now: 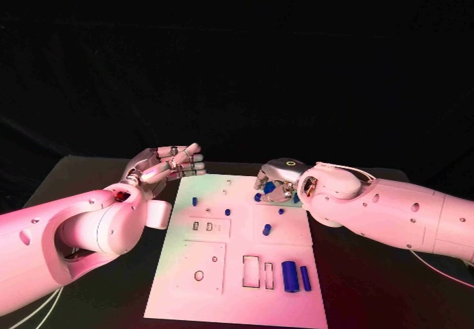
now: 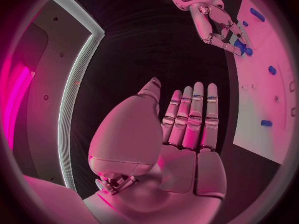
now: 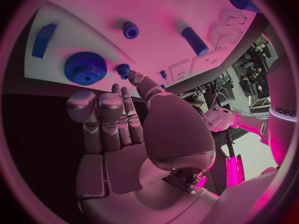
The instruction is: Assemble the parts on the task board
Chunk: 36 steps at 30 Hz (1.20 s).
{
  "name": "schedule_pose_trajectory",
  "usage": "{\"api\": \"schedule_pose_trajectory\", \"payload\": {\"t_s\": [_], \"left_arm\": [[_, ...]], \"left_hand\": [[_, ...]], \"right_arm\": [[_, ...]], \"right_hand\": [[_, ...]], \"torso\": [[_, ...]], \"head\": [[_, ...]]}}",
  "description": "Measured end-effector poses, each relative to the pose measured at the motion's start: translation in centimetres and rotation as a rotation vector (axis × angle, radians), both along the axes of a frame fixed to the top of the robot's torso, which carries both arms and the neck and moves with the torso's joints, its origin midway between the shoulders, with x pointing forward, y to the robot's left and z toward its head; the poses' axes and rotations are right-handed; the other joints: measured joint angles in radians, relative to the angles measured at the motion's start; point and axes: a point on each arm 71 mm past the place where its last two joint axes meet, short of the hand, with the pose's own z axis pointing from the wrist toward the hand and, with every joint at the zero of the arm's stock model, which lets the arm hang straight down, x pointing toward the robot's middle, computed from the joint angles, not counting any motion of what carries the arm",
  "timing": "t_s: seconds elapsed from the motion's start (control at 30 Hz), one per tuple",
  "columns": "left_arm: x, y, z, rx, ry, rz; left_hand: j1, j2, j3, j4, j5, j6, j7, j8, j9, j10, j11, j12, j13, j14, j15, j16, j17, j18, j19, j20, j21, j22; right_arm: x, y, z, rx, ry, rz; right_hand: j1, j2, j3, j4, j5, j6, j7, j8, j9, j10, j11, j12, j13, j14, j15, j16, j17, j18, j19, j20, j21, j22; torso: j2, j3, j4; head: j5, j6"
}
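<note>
At centre of the head view lies the white rectangular task board [image 1: 242, 271], small blue plastic parts [image 1: 290, 275] on it. Left of its upper edge the silver left hand [image 1: 168, 164] hovers, fingers straight and empty. At its upper right, the silver right hand [image 1: 279, 181] hangs over blue pieces; whether it holds one I cannot tell.

The left wrist view shows the left hand [image 2: 187, 134] flat, fingers together, nothing in it.

Right wrist view: the right hand [image 3: 131, 129] has fingers partly curled near a blue toothed gear [image 3: 85, 68].

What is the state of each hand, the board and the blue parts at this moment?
Left hand: open, fingers straight and together, holding nothing, beside the board's far left corner.
Right hand: over the board's far right part, fingertips at a small blue gear; a grip cannot be told.
Task board: flat on the table.
Large blue gear: lying flat on the board.
Blue cylinder: lying on its side.
</note>
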Motion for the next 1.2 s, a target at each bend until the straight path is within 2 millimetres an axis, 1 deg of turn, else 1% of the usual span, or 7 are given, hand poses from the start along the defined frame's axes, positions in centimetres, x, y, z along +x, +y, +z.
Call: {"api": "schedule_pose_trajectory", "payload": {"t_s": [0.2, 0.27, 0.47, 0.67, 0.77, 0.93, 1.2], "left_arm": [[-0.05, -0.02, 0.1, -0.001, -0.001, -0.003], [-0.07, -0.02, 0.15, -0.001, -0.002, -0.003], [-0.07, 0.02, 0.27, -0.001, -0.004, -0.004], [-0.06, 0.03, 0.34, -0.001, -0.005, -0.004], [-0.05, 0.06, 0.37, -0.001, -0.005, -0.004], [-0.05, 0.11, 0.39, -0.001, -0.005, -0.004], [-0.06, 0.13, 0.41, -0.001, -0.004, -0.006]], "left_hand": [[0.0, 0.0, 0.0, 0.0, 0.0, 0.0, 0.0, -0.004, 0.0, 0.0, 0.0, -0.007, 0.0, 0.0, 0.0, -0.005, 0.0, 0.0, 0.003, -0.003, 0.004, 0.0], [0.0, 0.0, 0.0, 0.0, 0.0, 0.0, 0.0, -0.004, -0.001, 0.0, 0.0, -0.007, -0.001, 0.0, 0.0, -0.005, 0.0, 0.0, 0.003, -0.003, 0.004, 0.0], [0.0, 0.0, -0.003, -0.003, 0.0, 0.0, 0.0, -0.004, -0.001, 0.0, 0.0, -0.007, -0.001, 0.0, 0.0, -0.009, 0.0, 0.0, 0.003, -0.003, 0.004, 0.0], [0.0, 0.0, -0.003, -0.003, 0.0, 0.0, 0.0, -0.004, -0.001, 0.0, 0.0, -0.007, -0.001, 0.0, 0.0, -0.009, 0.0, 0.0, 0.003, -0.003, 0.004, 0.0], [0.0, 0.0, -0.003, -0.003, 0.0, 0.0, 0.0, -0.004, -0.001, 0.0, 0.0, -0.007, -0.001, 0.0, 0.0, -0.009, 0.0, 0.0, 0.003, -0.003, 0.004, 0.0], [0.0, 0.0, -0.003, -0.003, 0.0, 0.0, 0.0, -0.004, -0.001, 0.0, 0.0, -0.007, -0.001, 0.0, 0.0, -0.009, 0.0, 0.0, 0.003, -0.003, 0.004, 0.0], [0.0, 0.0, -0.003, -0.003, 0.0, 0.0, 0.0, -0.009, -0.001, 0.0, 0.0, -0.011, -0.001, -0.004, 0.004, -0.009, 0.0, 0.0, 0.003, -0.003, 0.004, 0.0]], "right_arm": [[0.19, 0.23, -0.17, -0.012, 0.004, -0.001], [0.18, 0.33, -0.23, -0.015, 0.006, 0.001], [0.18, 0.53, -0.41, -0.023, 0.014, 0.005], [0.27, 0.47, -0.48, -0.029, 0.018, 0.003], [0.29, 0.45, -0.51, -0.032, 0.02, 0.003], [0.29, 0.46, -0.55, -0.036, 0.024, 0.004], [0.43, 0.54, -0.46, -0.041, 0.021, 0.003]], "right_hand": [[0.005, 0.005, 0.018, 0.0, 0.0, 0.0, 0.0, 0.0, 0.001, 0.0, 0.0, 0.001, 0.0, 0.0, 0.0, 0.065, 0.06, -0.001, 0.019, -0.001, 0.043, 0.061], [0.005, 0.005, 0.028, 0.002, 0.0, 0.0, 0.0, 0.0, 0.001, 0.007, 0.002, 0.004, -0.001, 0.0, 0.0, 0.088, 0.083, -0.016, 0.034, -0.001, 0.059, 0.085], [0.005, 0.005, 0.046, 0.003, 0.0, 0.0, 0.0, 0.0, 0.001, 0.019, -0.001, 0.004, -0.007, 0.0, 0.0, 0.139, 0.132, -0.016, 0.049, 0.0, 0.094, 0.137], [0.005, 0.005, 0.058, 0.008, 0.0, 0.008, 0.008, 0.0, 0.004, 0.028, -0.001, 0.004, -0.01, 0.0, 0.0, 0.171, 0.161, -0.016, 0.06, 0.003, 0.11, 0.166], [0.005, 0.005, 0.068, 0.009, 0.0, 0.019, 0.006, 0.0, 0.006, 0.039, -0.002, 0.004, -0.011, 0.0, 0.0, 0.185, 0.174, -0.031, 0.067, 0.0, 0.123, 0.181], [0.013, 0.013, 0.091, 0.007, -0.009, 0.036, -0.003, 0.005, 0.01, 0.063, -0.009, 0.004, -0.011, 0.0, 0.0, 0.212, 0.2, -0.031, 0.083, -0.002, 0.149, 0.221], [0.015, 0.016, 0.103, 0.006, -0.016, 0.04, -0.001, 0.005, 0.012, 0.07, -0.009, 0.004, -0.012, 0.0, 0.0, 0.218, 0.206, -0.031, 0.083, -0.002, 0.156, 0.234]], "torso": [[0.005, 0.0, 0.0004], [0.006, 0.0, 0.0006], [0.009, -0.0001, 0.0009], [0.01, -0.0007, 0.0013], [0.011, -0.0006, 0.0016], [0.013, -0.0011, 0.0019], [0.016, -0.0014, 0.0026]], "head": [[0.002, 0.0], [0.002, -0.002], [0.001, -0.005], [-0.002, -0.006], [-0.002, -0.006], [-0.001, -0.006], [0.0, -0.007]]}}
